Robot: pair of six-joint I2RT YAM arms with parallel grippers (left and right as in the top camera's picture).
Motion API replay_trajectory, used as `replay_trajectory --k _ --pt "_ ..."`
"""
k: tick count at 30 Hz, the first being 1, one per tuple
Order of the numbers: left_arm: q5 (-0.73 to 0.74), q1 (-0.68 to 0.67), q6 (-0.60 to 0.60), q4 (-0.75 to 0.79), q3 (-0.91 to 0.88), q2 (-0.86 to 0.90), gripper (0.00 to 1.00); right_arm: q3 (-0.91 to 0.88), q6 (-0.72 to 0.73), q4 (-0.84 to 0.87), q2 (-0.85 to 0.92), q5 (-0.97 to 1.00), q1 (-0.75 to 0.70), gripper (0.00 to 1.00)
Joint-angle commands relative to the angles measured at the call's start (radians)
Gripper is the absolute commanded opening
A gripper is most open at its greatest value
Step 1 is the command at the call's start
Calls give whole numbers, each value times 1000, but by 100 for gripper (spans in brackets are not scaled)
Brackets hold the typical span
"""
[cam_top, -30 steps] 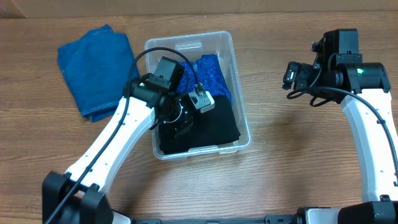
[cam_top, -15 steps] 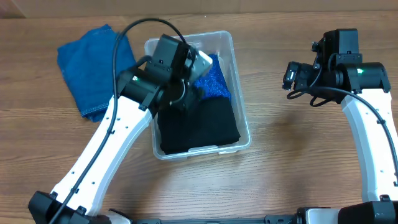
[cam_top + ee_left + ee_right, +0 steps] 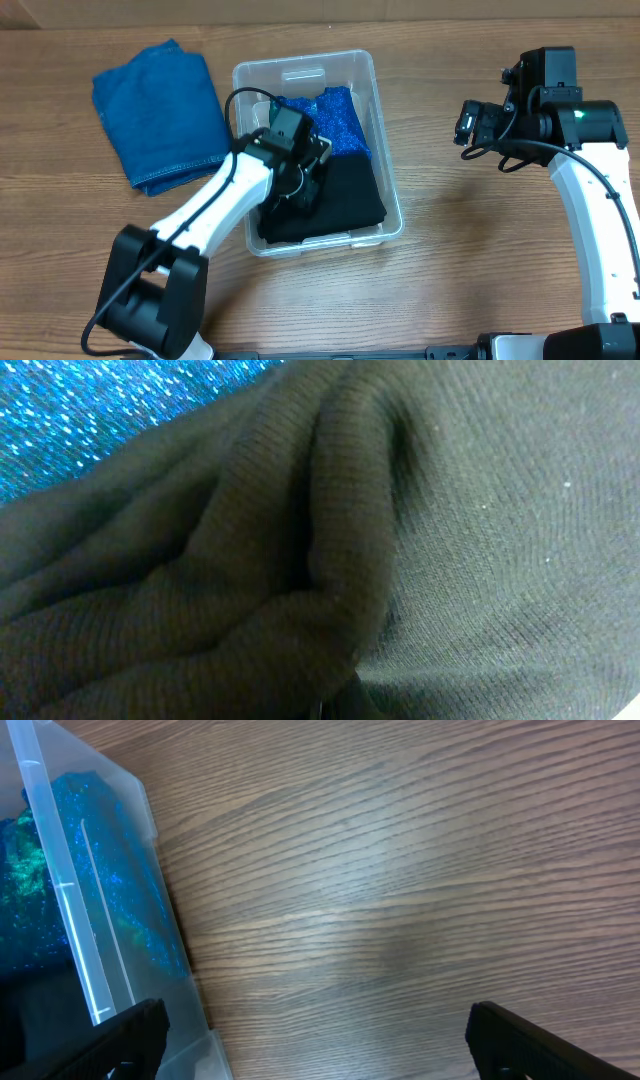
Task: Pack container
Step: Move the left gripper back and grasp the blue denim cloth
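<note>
The clear plastic container (image 3: pixel 301 63) stands mid-table. It holds a sparkly blue cloth (image 3: pixel 343 122) at the far end and a black cloth (image 3: pixel 355 198) at the near end. My left gripper (image 3: pixel 302 193) reaches into the container and is pressed down into the black cloth. In the left wrist view the bunched black cloth (image 3: pixel 430 530) fills the frame, the sparkly blue cloth (image 3: pixel 90 420) shows at top left, and the fingers are hidden. My right gripper (image 3: pixel 467 122) is open and empty over bare table (image 3: pixel 320 1045), right of the container's wall (image 3: pixel 95 930).
A folded blue denim-like cloth (image 3: pixel 160 110) lies on the wooden table left of the container. The right arm stands at the right side, clear of the container.
My left gripper rose toward the far end of the container, then came back down into the black cloth at the near left. The right arm has not moved.
</note>
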Motion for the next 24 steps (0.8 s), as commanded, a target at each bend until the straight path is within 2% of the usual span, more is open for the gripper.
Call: replay_trajectory --k 1,3,7,8,9,10,14,17,21,24 --pt "-74 20 -8 -4 -39 130 4 7 2 -2 -5 9 -1 100" --pt "-74 8 3 -50 -11 84 4 7 2 -2 -5 9 -1 100" --pt "-116 5 -3 -204 119 -130 5 7 1 -2 -5 9 -1 100" --pt "-158 6 -18 -235 145 -191 22 7 2 -2 -5 9 -1 100" --pt "-200 12 -61 -267 171 -257 82 7 2 -2 -5 9 -1 100" --pt "-227 25 -96 -288 187 -315 100 7 2 -2 -5 9 -1 100" --pt "-236 172 -120 -290 191 -472 100 7 2 0 -5 9 -1 100" --pt "-230 385 -137 -267 189 -465 100 7 2 0 -5 9 -1 100" --pt "-129 684 -132 -161 189 -303 100 7 2 0 -5 9 -1 100" --pt "41 872 -112 -11 189 -115 100 7 1 -1 -5 9 -1 100"
